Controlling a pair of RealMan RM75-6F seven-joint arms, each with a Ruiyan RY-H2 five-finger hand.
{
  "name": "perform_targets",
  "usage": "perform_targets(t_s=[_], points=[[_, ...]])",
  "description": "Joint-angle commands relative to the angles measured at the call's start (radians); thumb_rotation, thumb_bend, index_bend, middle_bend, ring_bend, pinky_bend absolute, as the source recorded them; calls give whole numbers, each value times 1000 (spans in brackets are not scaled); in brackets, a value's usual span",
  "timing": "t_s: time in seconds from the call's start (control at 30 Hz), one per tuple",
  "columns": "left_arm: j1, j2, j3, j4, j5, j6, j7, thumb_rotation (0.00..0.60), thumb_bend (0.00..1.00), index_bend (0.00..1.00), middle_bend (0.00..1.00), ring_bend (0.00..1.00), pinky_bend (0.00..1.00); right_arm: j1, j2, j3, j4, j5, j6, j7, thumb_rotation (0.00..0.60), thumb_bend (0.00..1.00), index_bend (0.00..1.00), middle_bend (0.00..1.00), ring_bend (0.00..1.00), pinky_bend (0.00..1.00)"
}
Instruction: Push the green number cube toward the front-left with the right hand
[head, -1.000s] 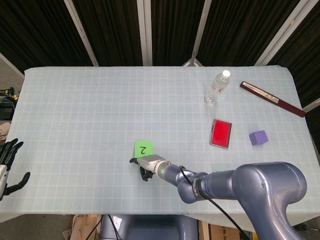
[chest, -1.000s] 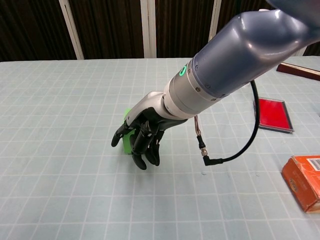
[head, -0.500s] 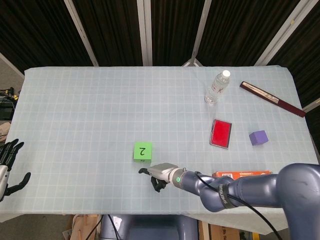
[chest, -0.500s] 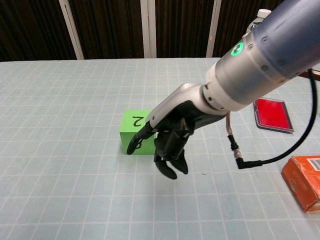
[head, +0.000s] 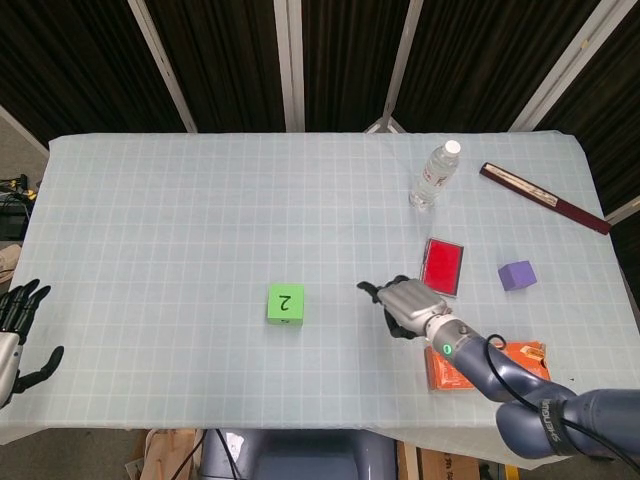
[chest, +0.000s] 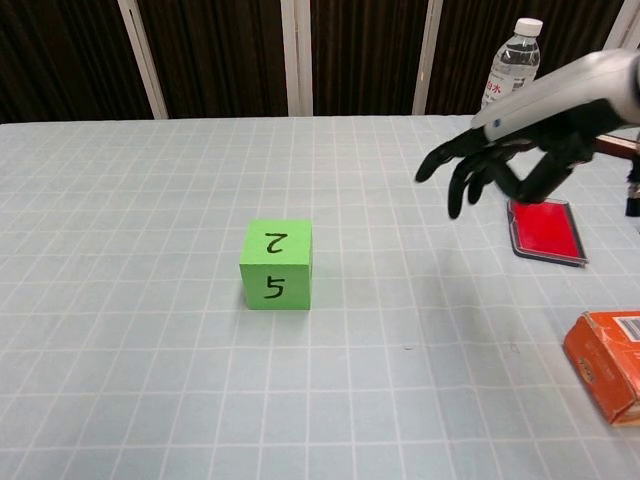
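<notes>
Green number cube (head: 286, 303) sits alone on table, well left of red case (head: 442, 266); right hand (head: 405, 303), fingers loosely spread, empty, hovers beside case — risk: clipping it while swinging across.

We see green number cube (chest: 276, 265): matt faces, black handwritten digits, looks like foam or painted block, cannot tell which. We see table (head: 150, 210) under pale cloth, printed grid, slight wrinkles. Right of cube, right hand (chest: 520, 160): black fingers, dull plastic look, back shell smooth glossy silver-grey. Beyond hand we note red case (chest: 545, 230), glossy. Water bottle (chest: 512, 62): clear plastic, white cap. Orange box (chest: 610, 365): printed cardboard, slight sheen.
</notes>
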Motion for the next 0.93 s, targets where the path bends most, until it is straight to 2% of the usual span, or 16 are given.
perform_targets(t_s=[0.03, 0.1, 0.2, 0.3, 0.37, 0.5, 0.67, 0.93], points=[[-1, -3, 4, 0, 6, -2, 9, 600, 438, 70, 0, 0, 41, -393, -5, -171, -111, -302, 603, -222, 600, 911, 29, 195, 162, 77], [0, -4, 6, -1, 9, -3, 19, 600, 438, 70, 0, 0, 41, -558, -61, -185, -19, -466, 780, -193, 600, 877, 29, 183, 161, 77], [2, -2, 10, -4, 15, -1, 22, 600, 438, 70, 0, 0, 41, -741, -138, -187, 147, -629, 959, -145, 600, 808, 30, 170, 152, 72], [4, 3, 15, -5, 21, 0, 17, 600, 438, 70, 0, 0, 41, -884, -186, -189, 289, -716, 1065, -107, 600, 788, 30, 167, 142, 62], [6, 4, 16, -5, 24, 4, 14, 600, 438, 70, 0, 0, 41, -949, -205, -179, 346, -739, 1108, -95, 600, 772, 30, 161, 131, 59], [8, 5, 19, -2, 32, 8, 11, 600, 438, 70, 0, 0, 41, -1053, -249, -139, 431, -757, 1148, -114, 600, 697, 30, 111, 77, 48], [7, 5, 18, 7, 40, 12, -7, 600, 437, 71, 0, 0, 41, -1104, -283, -88, 459, -797, 1149, -223, 600, 687, 30, 98, 60, 46], [4, 8, 13, 23, 31, 8, -21, 600, 434, 71, 0, 0, 41, -1136, -284, -19, 461, -828, 1078, -241, 600, 682, 29, 96, 58, 46]])
